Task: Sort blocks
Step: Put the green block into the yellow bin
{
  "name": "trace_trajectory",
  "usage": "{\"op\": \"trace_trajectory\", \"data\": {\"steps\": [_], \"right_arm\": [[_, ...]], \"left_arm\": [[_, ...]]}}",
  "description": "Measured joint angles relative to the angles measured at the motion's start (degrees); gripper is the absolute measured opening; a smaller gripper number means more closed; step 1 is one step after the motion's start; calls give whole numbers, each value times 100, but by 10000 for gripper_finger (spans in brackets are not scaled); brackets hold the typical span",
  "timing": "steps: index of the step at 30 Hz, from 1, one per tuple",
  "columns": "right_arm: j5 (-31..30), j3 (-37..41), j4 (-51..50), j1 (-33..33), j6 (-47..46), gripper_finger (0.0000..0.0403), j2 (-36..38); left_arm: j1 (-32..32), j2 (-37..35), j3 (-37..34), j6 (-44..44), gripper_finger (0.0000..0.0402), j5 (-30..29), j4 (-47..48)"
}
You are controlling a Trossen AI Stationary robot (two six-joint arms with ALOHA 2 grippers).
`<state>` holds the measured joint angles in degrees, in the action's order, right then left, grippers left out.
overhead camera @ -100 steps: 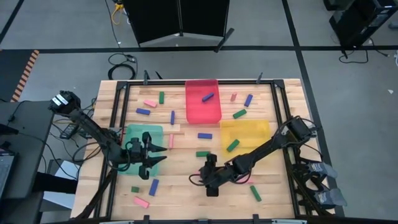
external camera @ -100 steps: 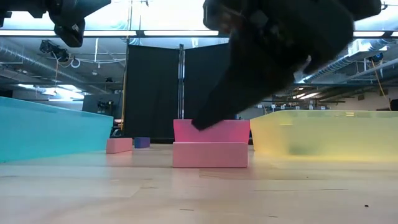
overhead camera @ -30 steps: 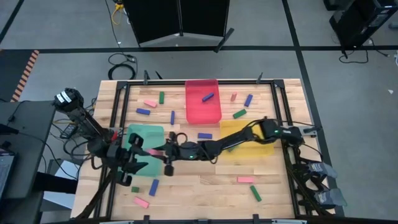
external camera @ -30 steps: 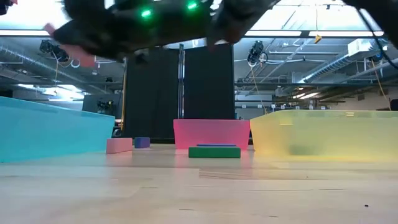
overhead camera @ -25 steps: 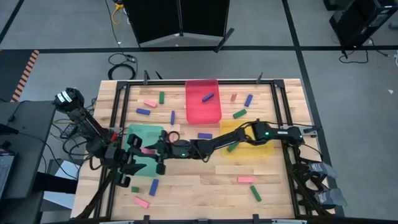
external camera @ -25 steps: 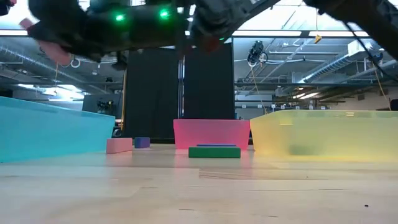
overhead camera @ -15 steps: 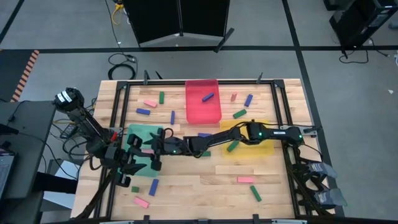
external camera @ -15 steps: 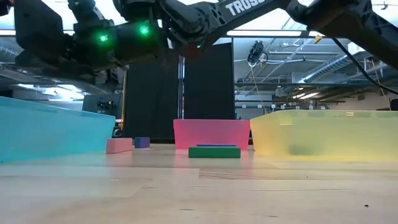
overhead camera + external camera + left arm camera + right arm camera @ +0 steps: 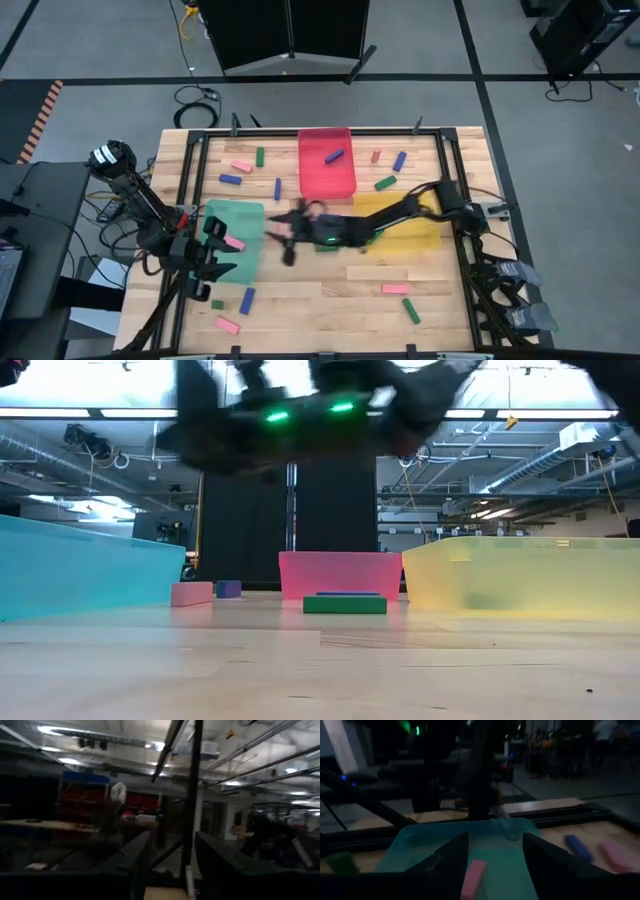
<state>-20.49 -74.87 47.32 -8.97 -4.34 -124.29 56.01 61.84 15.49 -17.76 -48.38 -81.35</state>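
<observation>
My right gripper hangs open and empty over the table's middle, just right of the green tray. Its wrist view looks past the spread fingers at a pink block lying flat on the green tray's floor. The same block shows in the high view. My left gripper is open and empty over the green tray's left side. Its wrist view looks level into the room. In the low view the right gripper is a blur at the top.
A red tray holding a blue block stands at the far middle, and a yellow tray at the right. Loose blocks lie around, among them a green one, pink ones and a blue one.
My right gripper has carried a pink block toward the table's left edge over the green tray, then drawn back toward the right. The pink block now lies in the green tray, apart from the fingers.
</observation>
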Motion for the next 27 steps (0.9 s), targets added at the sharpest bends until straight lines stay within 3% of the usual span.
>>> {"op": "trace_trajectory", "data": {"steps": [7,13,17,21,27], "right_arm": [[-1271,2506,391,-488,134,182,2196],[-3248,3856,399,-1213,863,181,4028],[-4144,4436,425,-1672,1075,180,5011],[-4442,4805,407,-2051,1227,181,5595],[-5294,4970,401,-2605,1876,181,6000]], "left_arm": [[-107,0,0,661,163,-1301,681],[-509,2,151,2111,163,-1467,2097],[-855,6,654,3246,163,-1305,3950],[-1354,175,1428,4064,163,-819,5845],[-2110,784,2470,4222,163,94,7129]]}}
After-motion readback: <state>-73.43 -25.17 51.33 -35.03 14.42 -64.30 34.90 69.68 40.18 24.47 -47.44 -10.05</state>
